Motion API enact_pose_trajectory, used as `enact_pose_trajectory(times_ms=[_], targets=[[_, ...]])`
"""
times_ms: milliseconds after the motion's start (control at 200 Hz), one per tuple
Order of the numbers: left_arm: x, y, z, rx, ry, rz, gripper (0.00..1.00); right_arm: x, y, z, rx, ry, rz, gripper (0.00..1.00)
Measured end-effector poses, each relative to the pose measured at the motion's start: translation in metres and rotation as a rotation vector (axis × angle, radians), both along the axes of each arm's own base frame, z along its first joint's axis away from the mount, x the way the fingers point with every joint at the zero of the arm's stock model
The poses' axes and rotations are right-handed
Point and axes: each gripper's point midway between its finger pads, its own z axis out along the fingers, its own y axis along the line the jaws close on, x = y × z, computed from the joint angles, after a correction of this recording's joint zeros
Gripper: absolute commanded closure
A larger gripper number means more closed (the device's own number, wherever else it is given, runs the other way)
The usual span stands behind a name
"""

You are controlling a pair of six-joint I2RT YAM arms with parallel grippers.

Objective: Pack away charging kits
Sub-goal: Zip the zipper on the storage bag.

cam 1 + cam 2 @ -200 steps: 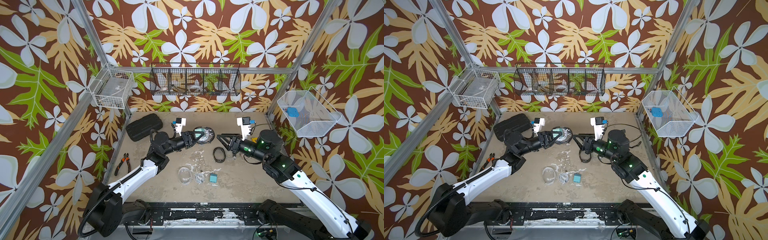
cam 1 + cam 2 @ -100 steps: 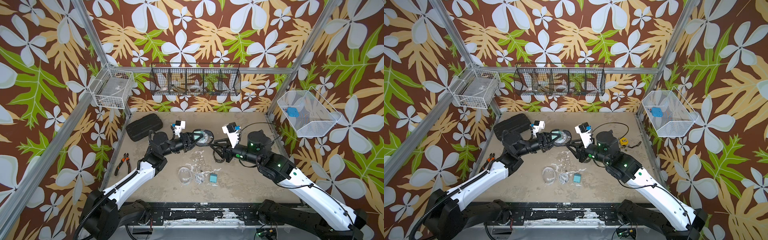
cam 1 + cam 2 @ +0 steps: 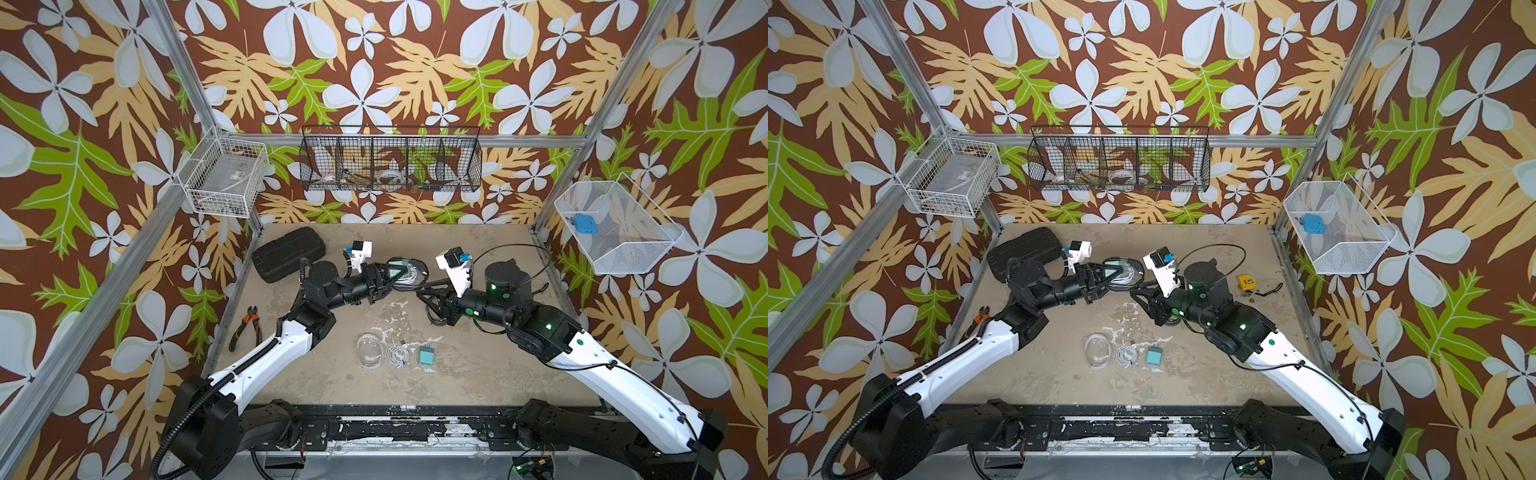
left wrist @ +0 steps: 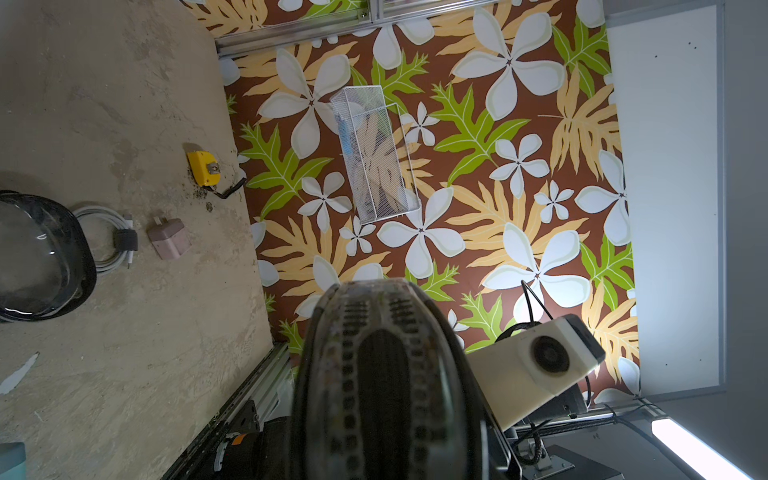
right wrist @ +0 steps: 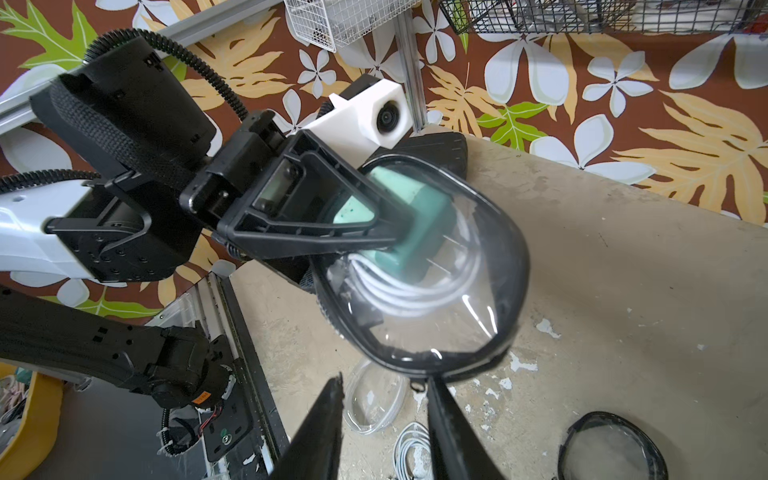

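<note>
My left gripper [image 3: 391,275] is shut on a black-rimmed clear pouch [image 5: 419,291], held off the table, with a mint green plug [image 5: 419,216] and a coiled white cable [image 5: 415,291] inside. The pouch blocks the lower middle of the left wrist view [image 4: 382,374] and hides the jaws there. My right gripper [image 5: 384,390] stands open, its fingertips [image 5: 436,395] just under the pouch's rim beside the zipper pull [image 5: 415,385]. On the table lie a clear-rimmed pouch [image 3: 369,351], a white cable [image 3: 397,355] and a teal plug [image 3: 427,356]. Another black-rimmed pouch [image 4: 37,257], cable [image 4: 110,239] and pink plug [image 4: 168,239] lie beyond.
A black ribbed case [image 3: 286,257] sits at the back left, pliers [image 3: 247,328] by the left edge, a yellow tape measure [image 3: 1246,282] at the right. Wire baskets hang on the walls: white [image 3: 226,176], black [image 3: 390,160], and mesh [image 3: 615,249] holding a blue gadget [image 3: 584,223].
My right arm swung left, bringing its fingers up to the held pouch, and its jaws narrowed a little. The left arm kept its grip and barely moved.
</note>
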Motion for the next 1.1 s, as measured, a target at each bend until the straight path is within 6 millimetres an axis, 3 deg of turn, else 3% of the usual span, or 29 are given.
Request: enact_pose_trajectory(times_ms=[395, 696, 771, 1101], targets=[[0.000, 0.000, 0.000, -0.002, 0.006, 0.001, 0.78, 0.008, 0.003, -0.016, -0.032, 0.020, -0.019, 0.68], [0.000, 0.000, 0.002, -0.004, 0.005, -0.002, 0.86, 0.016, 0.001, -0.022, -0.052, 0.017, -0.054, 0.88], [-0.001, 0.000, 0.005, -0.005, 0.000, -0.004, 0.90, 0.017, -0.002, -0.021, -0.049, 0.004, -0.067, 1.00], [-0.010, 0.000, 0.003, 0.028, 0.002, -0.036, 0.97, 0.028, -0.024, -0.009, -0.092, -0.069, -0.192, 1.00]])
